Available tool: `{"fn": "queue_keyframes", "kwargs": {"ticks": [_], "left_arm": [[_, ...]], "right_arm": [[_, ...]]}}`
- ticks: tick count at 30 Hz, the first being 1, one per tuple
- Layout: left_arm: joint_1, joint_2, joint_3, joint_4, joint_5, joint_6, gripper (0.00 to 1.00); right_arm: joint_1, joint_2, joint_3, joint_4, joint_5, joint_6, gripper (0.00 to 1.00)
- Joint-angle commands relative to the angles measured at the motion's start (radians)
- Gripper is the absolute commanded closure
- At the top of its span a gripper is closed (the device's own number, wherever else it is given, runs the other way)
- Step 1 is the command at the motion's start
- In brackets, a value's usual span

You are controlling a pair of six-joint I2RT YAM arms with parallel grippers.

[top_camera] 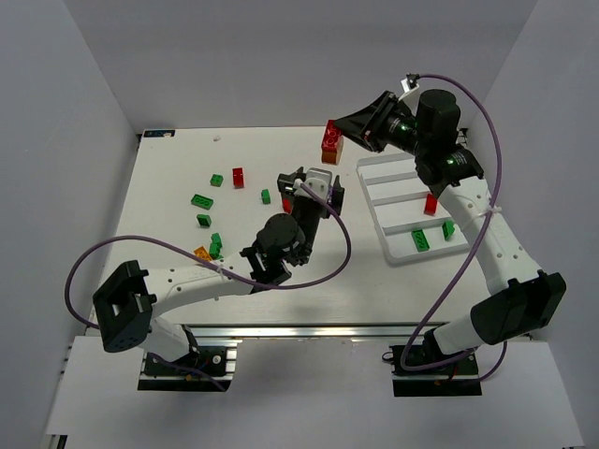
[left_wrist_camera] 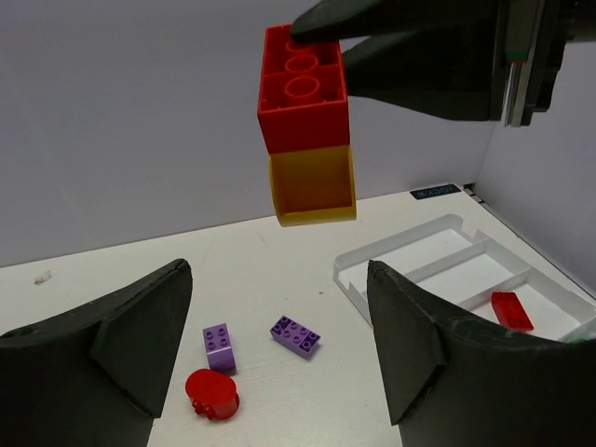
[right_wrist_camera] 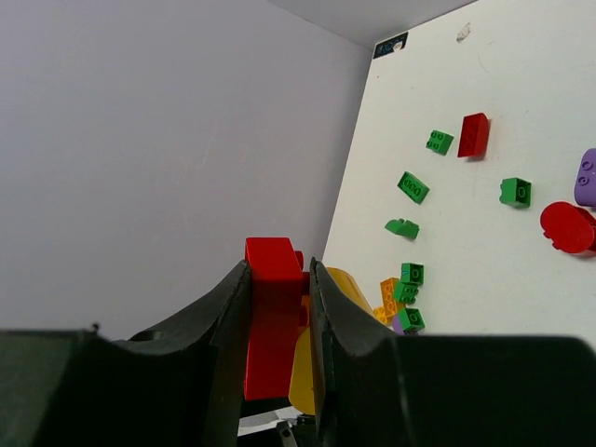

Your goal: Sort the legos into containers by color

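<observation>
My right gripper (top_camera: 343, 131) is shut on a red brick (top_camera: 330, 137) with a yellow-orange brick (top_camera: 331, 155) stuck under it, held high above the table left of the white tray (top_camera: 393, 178). The pair also shows in the left wrist view (left_wrist_camera: 303, 88) and between the fingers in the right wrist view (right_wrist_camera: 274, 307). My left gripper (top_camera: 304, 183) is open and empty just below. Two purple bricks (left_wrist_camera: 296, 335) and a red round piece (left_wrist_camera: 212, 393) lie on the table under it. The tray holds one red brick (top_camera: 430, 204) and two green bricks (top_camera: 420, 239).
Loose green bricks (top_camera: 201, 200) and a red brick (top_camera: 238, 177) lie on the left half of the table. A green and orange cluster (top_camera: 210, 249) sits beside my left arm. White walls enclose the table on three sides.
</observation>
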State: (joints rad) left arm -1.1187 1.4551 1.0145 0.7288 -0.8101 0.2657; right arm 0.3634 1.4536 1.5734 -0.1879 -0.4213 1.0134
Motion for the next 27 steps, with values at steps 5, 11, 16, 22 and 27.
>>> {"fn": "queue_keyframes", "kwargs": {"ticks": [5, 11, 16, 22, 27], "left_arm": [[-0.004, -0.026, 0.019, 0.032, 0.023, 0.029, 0.15], [-0.004, 0.002, 0.050, 0.035, 0.048, 0.003, 0.17], [0.008, -0.001, 0.058, 0.010, 0.118, -0.100, 0.23], [0.014, -0.022, 0.058, 0.024, 0.134, -0.148, 0.50], [0.014, -0.032, 0.032, 0.023, 0.138, -0.169, 0.53]], "right_arm": [[-0.007, -0.059, -0.072, 0.038, -0.030, 0.079, 1.00], [-0.007, -0.101, -0.122, 0.064, -0.065, 0.123, 1.00], [-0.001, -0.136, -0.160, 0.107, -0.094, 0.140, 1.00], [-0.001, -0.173, -0.216, 0.128, -0.106, 0.155, 1.00], [-0.001, -0.170, -0.196, 0.131, -0.105, 0.165, 1.00]]}}
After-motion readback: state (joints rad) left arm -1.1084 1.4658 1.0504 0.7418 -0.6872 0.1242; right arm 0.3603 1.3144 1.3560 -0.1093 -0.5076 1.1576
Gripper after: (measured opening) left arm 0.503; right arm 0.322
